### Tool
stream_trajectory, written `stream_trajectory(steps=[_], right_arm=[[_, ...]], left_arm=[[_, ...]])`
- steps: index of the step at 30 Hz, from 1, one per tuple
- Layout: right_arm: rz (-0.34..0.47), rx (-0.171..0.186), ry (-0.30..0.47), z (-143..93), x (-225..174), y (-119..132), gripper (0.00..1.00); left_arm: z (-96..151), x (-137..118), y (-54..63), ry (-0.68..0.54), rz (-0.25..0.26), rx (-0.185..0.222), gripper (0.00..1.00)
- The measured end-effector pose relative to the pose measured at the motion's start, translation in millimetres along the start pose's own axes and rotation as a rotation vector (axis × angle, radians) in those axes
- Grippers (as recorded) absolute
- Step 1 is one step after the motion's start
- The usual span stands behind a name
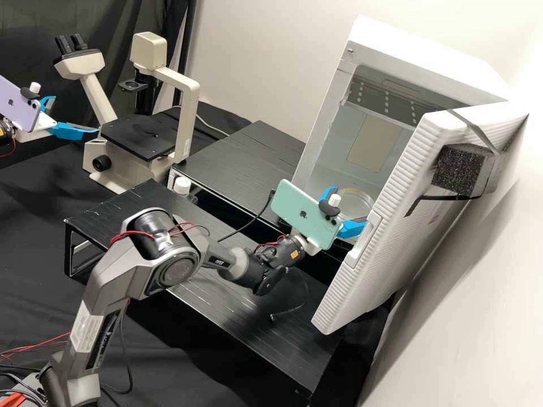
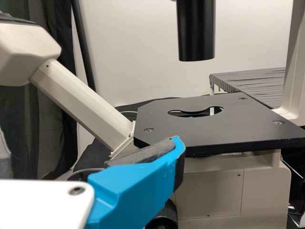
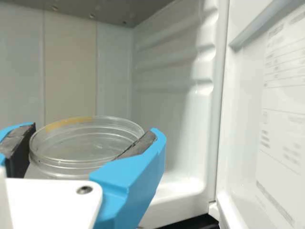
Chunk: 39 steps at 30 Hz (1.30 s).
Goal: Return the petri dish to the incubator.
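Just inside the open incubator (image 1: 353, 164), my right gripper (image 1: 352, 206) is shut on the clear petri dish (image 1: 357, 199). From the right wrist view, dark pads of my right gripper (image 3: 93, 138) press on opposite sides of the dish (image 3: 78, 148), which is level and has a yellow mark on its rim. Whether the dish touches the incubator floor I cannot tell. At the far left, my left gripper (image 1: 76, 115) stands open beside the microscope, holding nothing. In the left wrist view, one finger of my left gripper (image 2: 88, 143) is near the black microscope stage (image 2: 209, 129).
The incubator's ribbed door (image 1: 390, 226) is swung open close to my right gripper; its inner face (image 3: 281, 109) flanks the opening. A perforated shelf (image 1: 384, 104) spans the chamber above the dish. Black stands (image 1: 249, 164) lie between microscope (image 1: 184, 113) and incubator. A small white-capped bottle (image 1: 182, 185) is near them.
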Motion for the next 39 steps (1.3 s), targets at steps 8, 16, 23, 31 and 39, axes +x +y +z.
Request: stream_trajectory(steps=[8, 16, 23, 31, 39], right_arm=[[-0.042, -0.004, -0.057, 11.8, 24.4, -7.2, 0.0], [-0.076, -0.012, -0.068, 14.1, 41.8, -17.4, 0.0], [-0.111, -0.018, -0.061, 10.0, 46.7, -28.8, 0.0], [-0.145, -0.014, -0.081, 16.9, 56.4, -44.4, 0.0], [-0.143, -0.012, -0.082, 19.0, 58.8, -46.2, 0.0]], left_arm=[[0.0, 0.0, 0.0, 0.0, 0.0, 0.0, 1.0], [0.0, 0.0, 0.0, 0.0, 0.0, 0.0, 1.0], [0.0, 0.0, 0.0, 0.0, 0.0, 0.0, 1.0], [0.0, 0.0, 0.0, 0.0, 0.0, 0.0, 1.0], [0.0, 0.0, 0.0, 0.0, 0.0, 0.0, 1.0]])
